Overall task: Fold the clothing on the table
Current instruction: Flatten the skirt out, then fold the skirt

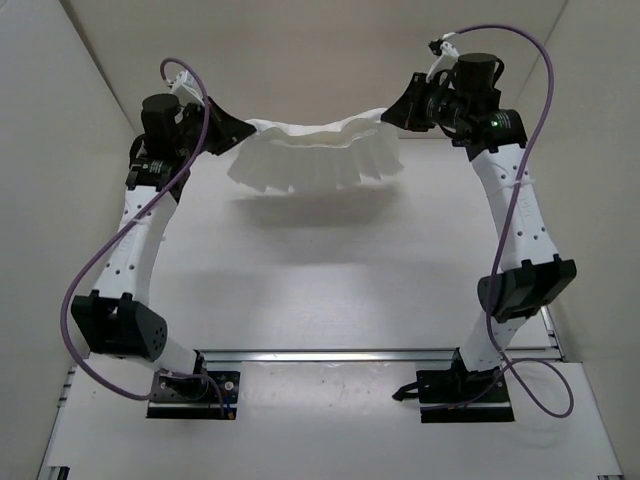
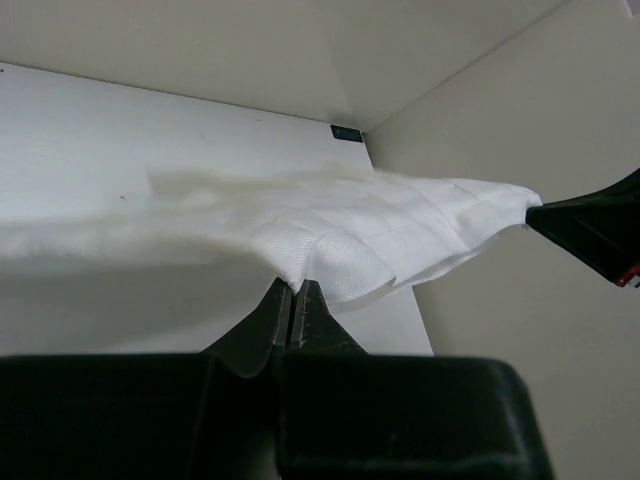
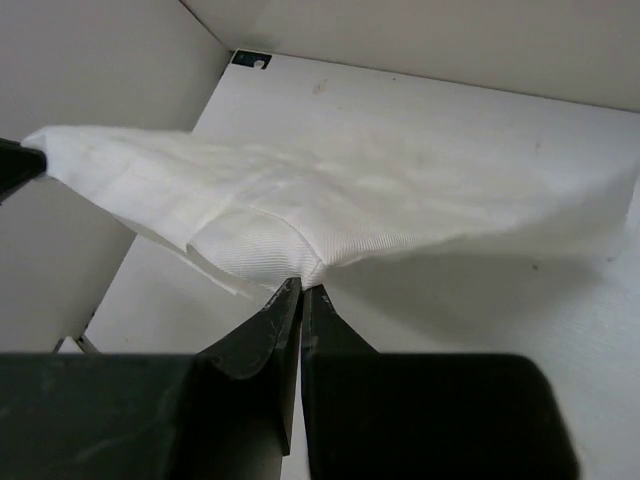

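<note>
The clothing (image 1: 312, 155), a white ribbed fabric piece, hangs stretched in the air between both grippers above the far part of the table (image 1: 320, 270). Its lower edge droops in pleats and casts a shadow on the surface. My left gripper (image 1: 243, 130) is shut on the clothing's left end; in the left wrist view the gripper (image 2: 292, 288) pinches the cloth (image 2: 380, 235). My right gripper (image 1: 385, 112) is shut on the right end; in the right wrist view the gripper (image 3: 302, 288) pinches the fabric (image 3: 330, 200).
White enclosure walls (image 1: 60, 140) stand close on the left, right and back. A black corner bracket (image 2: 346, 132) sits at the table's far corner, another bracket (image 3: 250, 60) shows in the right wrist view. A metal rail (image 1: 330, 355) runs along the near edge by the arm bases.
</note>
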Tool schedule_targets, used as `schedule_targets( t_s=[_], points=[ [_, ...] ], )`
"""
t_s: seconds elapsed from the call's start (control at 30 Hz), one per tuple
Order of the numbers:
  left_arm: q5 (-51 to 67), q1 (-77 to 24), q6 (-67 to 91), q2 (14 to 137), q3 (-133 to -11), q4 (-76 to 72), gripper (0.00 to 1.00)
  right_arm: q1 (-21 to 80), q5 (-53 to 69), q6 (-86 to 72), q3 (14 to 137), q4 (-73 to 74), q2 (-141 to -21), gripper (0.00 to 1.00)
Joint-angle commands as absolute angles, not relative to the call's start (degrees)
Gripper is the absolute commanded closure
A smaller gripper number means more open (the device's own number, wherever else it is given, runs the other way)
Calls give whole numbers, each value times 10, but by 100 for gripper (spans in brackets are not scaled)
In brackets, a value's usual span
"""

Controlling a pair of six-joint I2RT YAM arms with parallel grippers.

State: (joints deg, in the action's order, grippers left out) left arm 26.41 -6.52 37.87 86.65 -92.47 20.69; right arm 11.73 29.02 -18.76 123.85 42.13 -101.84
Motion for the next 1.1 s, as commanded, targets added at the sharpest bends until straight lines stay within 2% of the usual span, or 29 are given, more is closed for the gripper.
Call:
schedule_targets(
  t_s=[0.0, 0.2, 0.37, 0.43, 0.53, 0.7, 0.9, 1.07],
  points=[
    [274, -73, 372, 802, -877, 176, 100, 102, 305, -173, 1155, 390, -951, 100],
    [261, -98, 413, 721, -544, 65, 100, 104, 309, -203, 824, 260, -870, 100],
    [196, -141, 443, 670, -324, 8, 100, 111, 287, -271, 563, 150, -816, 100],
    [190, -164, 444, 653, -276, 11, 100, 120, 280, -301, 465, 126, -779, 100],
    [180, -207, 437, 607, -220, 46, 100, 147, 249, -300, 422, 180, -748, 99],
    [197, -199, 414, 501, -208, 142, 100, 202, 171, -308, 395, 291, -663, 100],
    [192, -185, 386, 398, -268, 275, 100, 198, 194, -321, 369, 390, -508, 100],
    [188, -236, 413, 335, -260, 323, 100, 198, 200, -322, 372, 447, -448, 100]
  ],
)
